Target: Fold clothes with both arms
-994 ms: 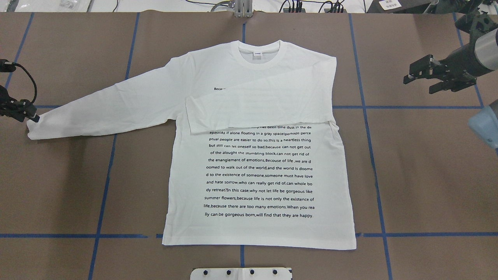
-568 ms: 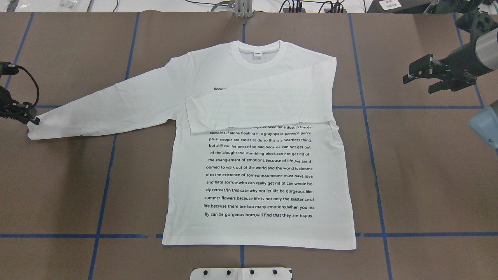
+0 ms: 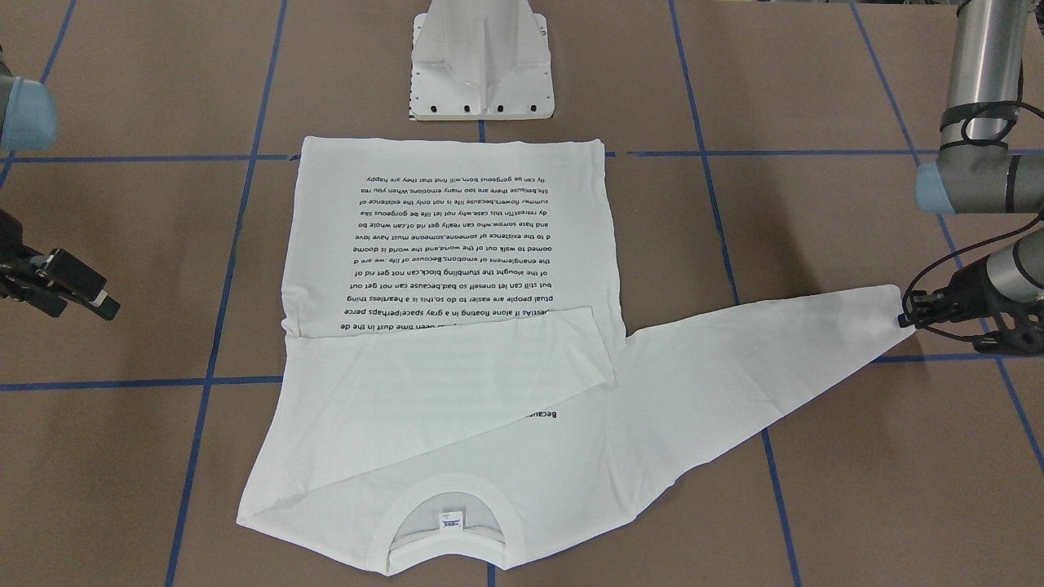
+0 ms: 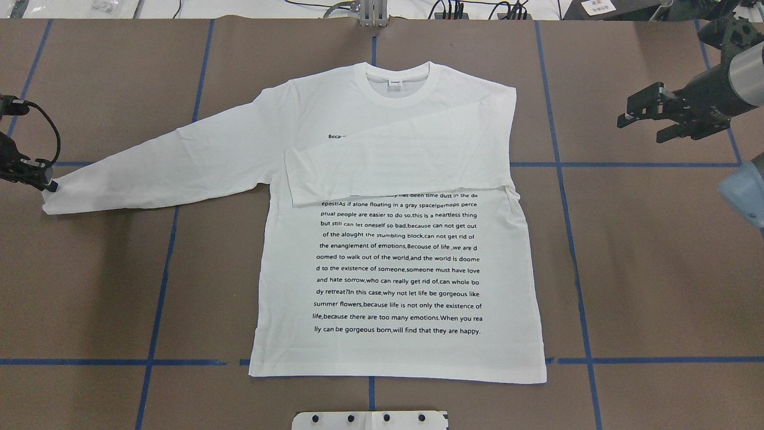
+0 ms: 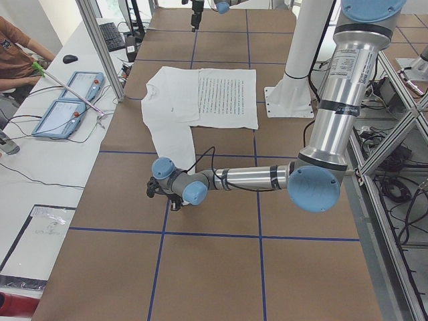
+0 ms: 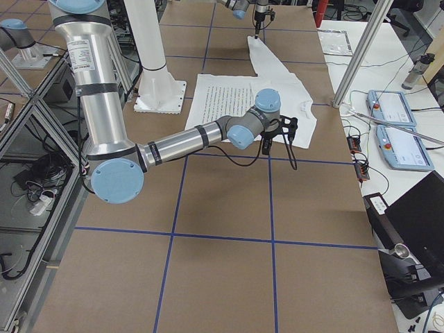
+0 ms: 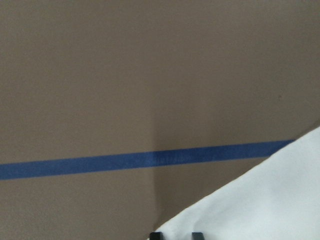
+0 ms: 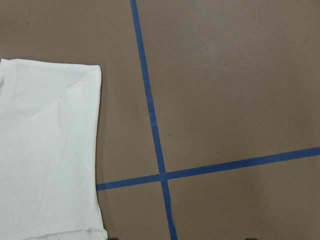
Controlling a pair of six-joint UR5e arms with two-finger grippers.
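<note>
White shirt cuff [image 4: 55,200] meets left claw [image 4: 49,185] overhead; wrist view shows just fingertips [image 7: 156,235].

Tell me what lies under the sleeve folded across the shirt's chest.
The folded sleeve rests on the shirt front. It covers the upper lines of the printed text; only a fragment, "Becau", peeks out above it. The hidden words cannot be read.

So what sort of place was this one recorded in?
Probably a robotics lab: a brown table gridded with blue tape, silver-grey tubular robot arms, and two blue-edged control pendants on a white side bench.
</note>
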